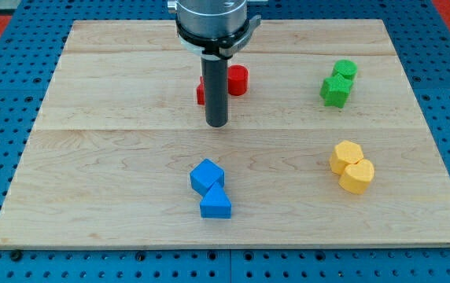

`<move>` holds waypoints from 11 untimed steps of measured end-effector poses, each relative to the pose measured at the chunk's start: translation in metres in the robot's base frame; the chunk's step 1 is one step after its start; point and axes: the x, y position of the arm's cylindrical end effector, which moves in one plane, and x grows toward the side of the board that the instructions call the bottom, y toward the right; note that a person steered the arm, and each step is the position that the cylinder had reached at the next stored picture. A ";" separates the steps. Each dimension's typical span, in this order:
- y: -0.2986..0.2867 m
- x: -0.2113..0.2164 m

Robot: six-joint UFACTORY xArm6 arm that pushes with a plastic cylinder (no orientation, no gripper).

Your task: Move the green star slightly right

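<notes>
The green star (336,91) lies at the view's right, upper part of the wooden board (91,157). A green round block (345,70) touches it just above. My tip (216,123) is at the end of the dark rod near the board's middle, well to the left of the green star and apart from it. A red block (201,91) is partly hidden behind the rod, and a red round block (237,79) sits just right of the rod.
A blue cube (207,176) and a blue triangular block (215,204) touch each other below my tip. Two yellow blocks (346,156) (357,176) touch at the view's right, below the green pair. A blue pegboard (5,118) surrounds the board.
</notes>
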 end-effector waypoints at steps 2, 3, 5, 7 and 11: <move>0.065 -0.002; 0.125 -0.015; 0.128 -0.046; 0.175 -0.050; 0.268 0.064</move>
